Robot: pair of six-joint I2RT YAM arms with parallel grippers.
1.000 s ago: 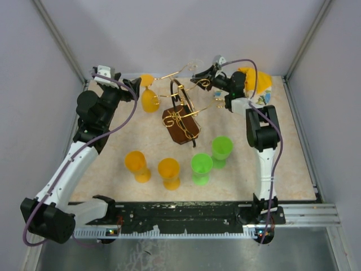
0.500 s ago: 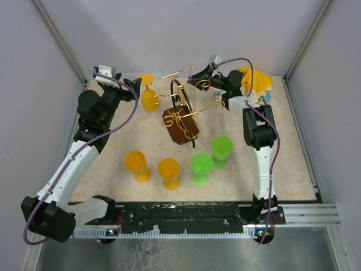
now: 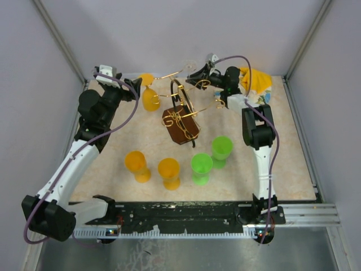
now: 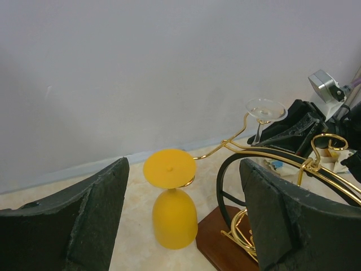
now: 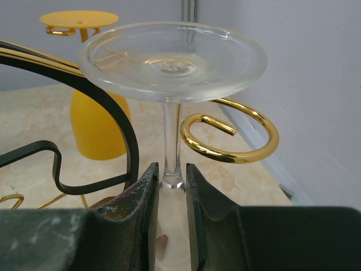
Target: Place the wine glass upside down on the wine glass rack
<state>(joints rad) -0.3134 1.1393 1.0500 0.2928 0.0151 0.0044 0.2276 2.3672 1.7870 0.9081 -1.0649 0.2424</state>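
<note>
Hovering left gripper [image 3: 132, 89]: fingers spread wide with nothing between them, facing the rack from the left.
Yellow glass [image 4: 172, 217]: hangs bowl-down, its foot resting on a curled arm at the left of the rack.
Wine glass rack [image 3: 181, 129]: gold wire arms over a dark wooden base, standing at the middle of the table's far half.
Free hook [image 5: 231, 138]: an open gold curl just beside the clear stem; whether the stem has entered the curl cannot be told.
Wine glass [image 5: 172, 59]: clear, inverted with its foot uppermost, held in the air at the rack's far right arm.
Right gripper [image 5: 171, 180]: fingers pinched narrowly on the stem, low down near the bowl.
Handling: probably light, rigid and brittle, smooth enough to slip or pivot in a two-finger pinch.
Hold: the stem looks like the right place, leaving the foot free to bear on the wire.
Risk: knocking thin glass against metal, so a slow sideways feed seems wise.
</note>
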